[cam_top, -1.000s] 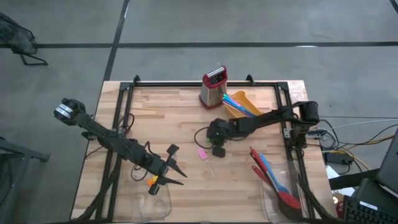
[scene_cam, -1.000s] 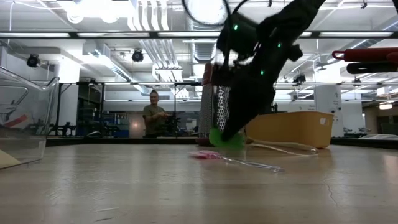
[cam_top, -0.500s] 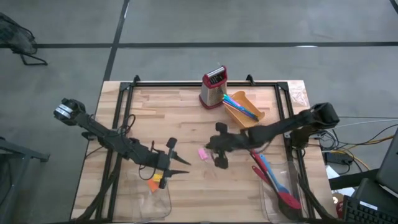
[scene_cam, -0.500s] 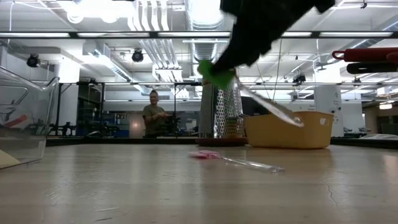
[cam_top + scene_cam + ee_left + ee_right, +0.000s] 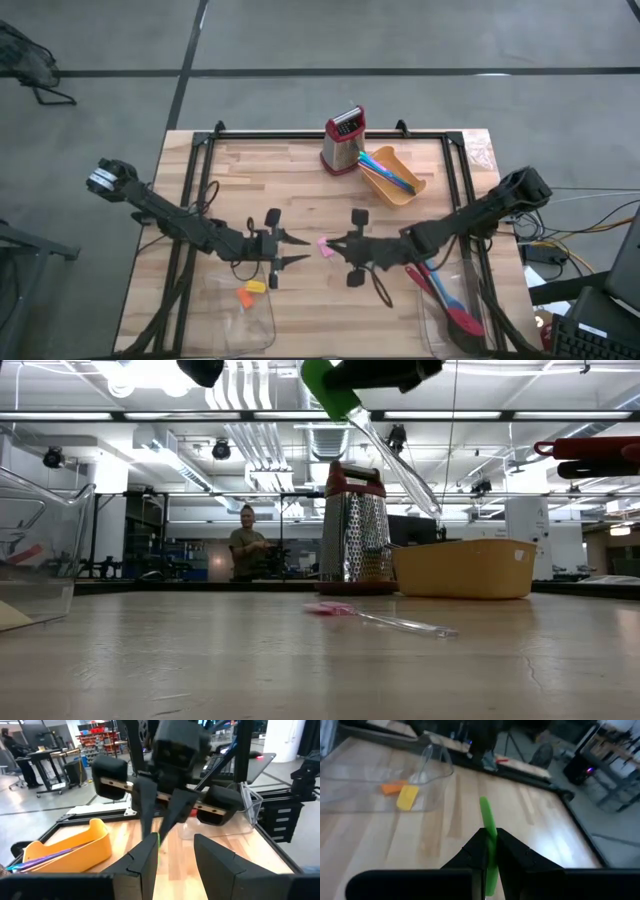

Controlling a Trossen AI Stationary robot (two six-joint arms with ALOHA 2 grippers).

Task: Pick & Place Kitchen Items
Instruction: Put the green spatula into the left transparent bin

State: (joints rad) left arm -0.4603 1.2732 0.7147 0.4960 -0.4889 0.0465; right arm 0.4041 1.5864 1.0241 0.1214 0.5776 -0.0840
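A: Where is the right tool (image 5: pixel 338 243)?

B: Over the middle of the bench (image 5: pixel 300 180), raised off the wood. Its fingers (image 5: pixel 479 854) are pinched shut on a green-handled stick (image 5: pixel 488 832). From bench height the green end (image 5: pixel 328 385) is up at the clamp and a clear shaft slants downward from it, free of the wood.

A: And the left tool (image 5: pixel 300 249)?

B: Facing the right one, tips close but apart. Its fingers (image 5: pixel 214 863) stand partly open with nothing between them.

A: What lies on the bench?

B: A pink-ended stick (image 5: pixel 377 618) flat on the wood, just between the two tools seen from above. At the far edge stands a metal grater (image 5: pixel 343 140) with a red top, and beside it a yellow bin (image 5: pixel 405 189) holding blue and purple utensils (image 5: pixel 384 168).

A: The trays?

B: A clear tray (image 5: pixel 246 312) near the left arm has an orange piece (image 5: pixel 243 298) and a yellow piece (image 5: pixel 256 287) in it. Another clear tray (image 5: pixel 440 318) on the right holds red and blue spatulas (image 5: pixel 440 290).

A: Anyone around?

B: A person (image 5: pixel 246 545) stands far back in the room.
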